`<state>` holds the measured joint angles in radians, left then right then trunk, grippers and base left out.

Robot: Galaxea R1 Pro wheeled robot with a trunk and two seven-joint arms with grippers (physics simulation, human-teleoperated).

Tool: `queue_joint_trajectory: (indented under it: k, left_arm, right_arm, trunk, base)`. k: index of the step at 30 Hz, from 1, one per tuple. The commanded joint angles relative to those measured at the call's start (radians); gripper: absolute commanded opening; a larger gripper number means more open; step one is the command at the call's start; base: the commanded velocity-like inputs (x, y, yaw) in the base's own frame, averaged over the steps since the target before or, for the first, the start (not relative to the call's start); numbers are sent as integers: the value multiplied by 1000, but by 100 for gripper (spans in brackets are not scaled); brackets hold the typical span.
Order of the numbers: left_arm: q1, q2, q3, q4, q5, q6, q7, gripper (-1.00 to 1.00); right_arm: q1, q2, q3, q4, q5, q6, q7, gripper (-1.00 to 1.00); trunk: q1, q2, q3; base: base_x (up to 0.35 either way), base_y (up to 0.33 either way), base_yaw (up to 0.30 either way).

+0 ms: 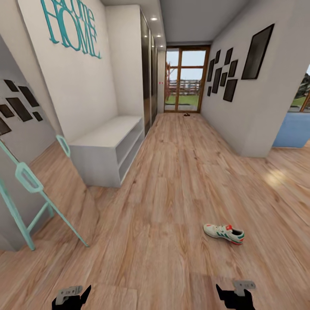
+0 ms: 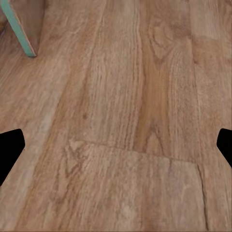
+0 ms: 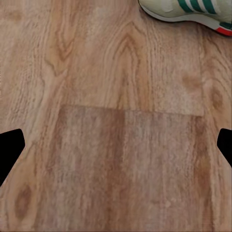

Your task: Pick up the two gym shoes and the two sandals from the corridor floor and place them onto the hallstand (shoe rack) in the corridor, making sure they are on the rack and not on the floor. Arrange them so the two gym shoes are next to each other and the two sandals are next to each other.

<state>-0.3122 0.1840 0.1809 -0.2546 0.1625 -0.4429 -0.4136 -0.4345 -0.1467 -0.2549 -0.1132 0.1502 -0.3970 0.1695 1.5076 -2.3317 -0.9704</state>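
- Head view: one gym shoe [image 1: 224, 233] is lying on its sole on the floor [image 1: 172, 193], at about 1 o'clock from the right gripper [image 1: 235, 292] and near it. The left gripper [image 1: 71, 296] is hovering low over bare planks. A pale grey bench unit [image 1: 110, 148] with two open slots is standing against the wall at 11 o'clock, well apart from the shoe. Small dark items [image 1: 186, 114], probably the sandals, are lying far off at 12 o'clock by the glass door [image 1: 186, 79]; they are too small to identify. The second gym shoe is not locatable here. Any upper shelves above the bench are not distinguishable.
- Head view, risk: a teal ladder frame [image 1: 32, 189] is leaning close at 9 o'clock; a wide turn toward the bench could be clipping it.
- Left wrist view: both dark fingers [image 2: 9, 151] are sitting at the picture's opposite edges, spread wide, with nothing between them but floor [image 2: 121, 121]. A teal leg [image 2: 19, 29] is being cut off at the edge.
- Right wrist view: the fingers [image 3: 9, 151] are likewise parted and empty. The shoe [image 3: 188, 12] is cropped at the edge, only its striped side showing.
- Right wrist view, risk: a descent from here would likely be closing on bare floor or nudging the shoe away, since the shoe is lying outside the finger span.
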Motion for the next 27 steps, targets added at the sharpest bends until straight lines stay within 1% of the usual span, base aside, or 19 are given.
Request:
queue_joint_trajectory:
  k: [1,27]
  left_arm:
    - [-1,0,2,1,11,1,-10,100]
    - [-1,0,2,1,11,1,-10,100]
  right_arm:
    - [-1,0,-9,1,9,-3,4,100]
    - [-1,1,-9,1,9,-3,4,100]
  trunk:
    - [0,0,-1]
    - [0,0,-1]
  base:
    - [336,54,0]
    - [336,6,0]
